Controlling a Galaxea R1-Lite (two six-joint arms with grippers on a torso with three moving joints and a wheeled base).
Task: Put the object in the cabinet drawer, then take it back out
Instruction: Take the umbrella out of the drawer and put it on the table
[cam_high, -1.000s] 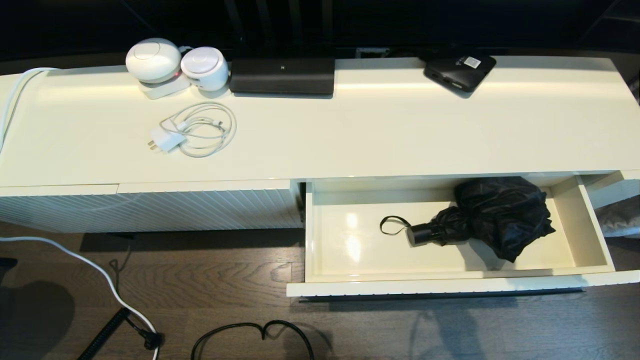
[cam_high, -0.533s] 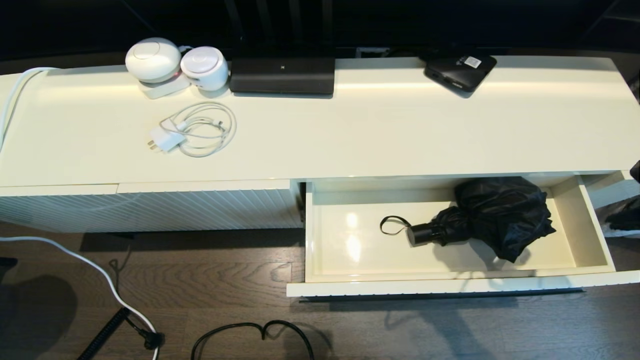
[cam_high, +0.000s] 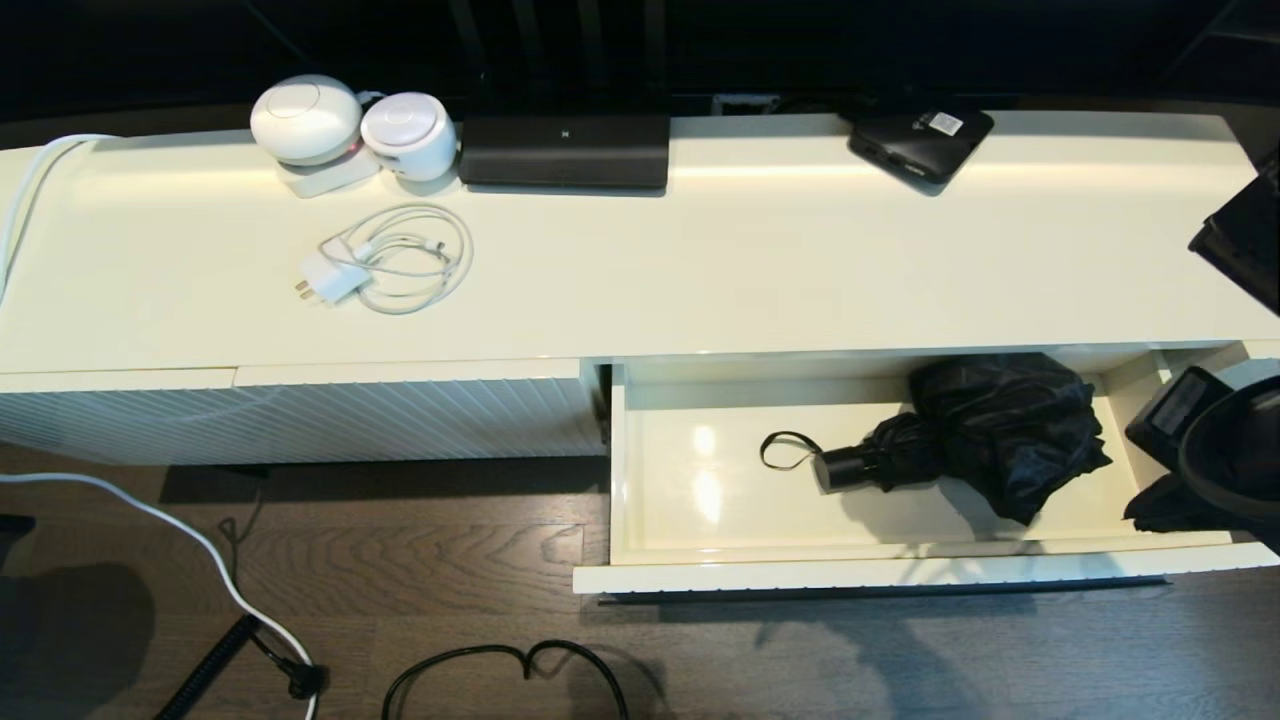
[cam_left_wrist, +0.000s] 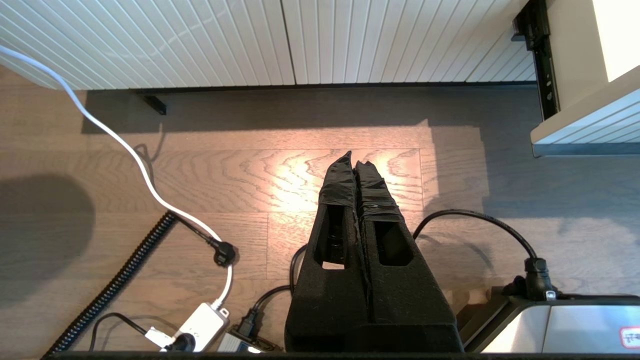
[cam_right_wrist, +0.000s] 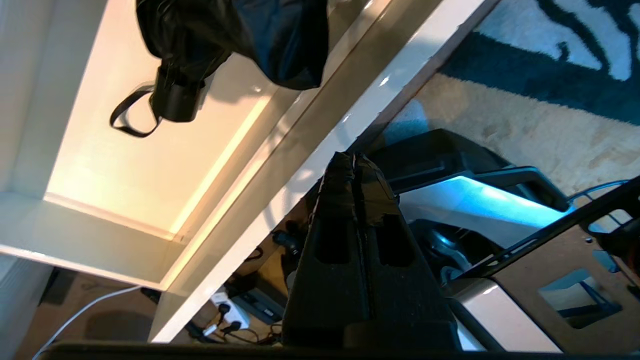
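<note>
Cream cabinet top (cam_high: 780, 270), umbrella (cam_high: 985, 430) in open drawer (cam_high: 700, 480)

The head camera looks forward and steeply down from above, taking in the whole cabinet top (cam_high: 760, 260), the open drawer (cam_high: 900, 570) and a strip of floor. The left wrist camera sits well above the floor (cam_left_wrist: 150, 175), looking down at it and the ribbed panel (cam_left_wrist: 280, 40) past its left gripper (cam_left_wrist: 355, 159). The right wrist camera looks obliquely over the drawer's front edge past its right gripper (cam_right_wrist: 353, 159). Head and right wrist views share the drawer interior with the umbrella (cam_high: 990, 430).
</note>
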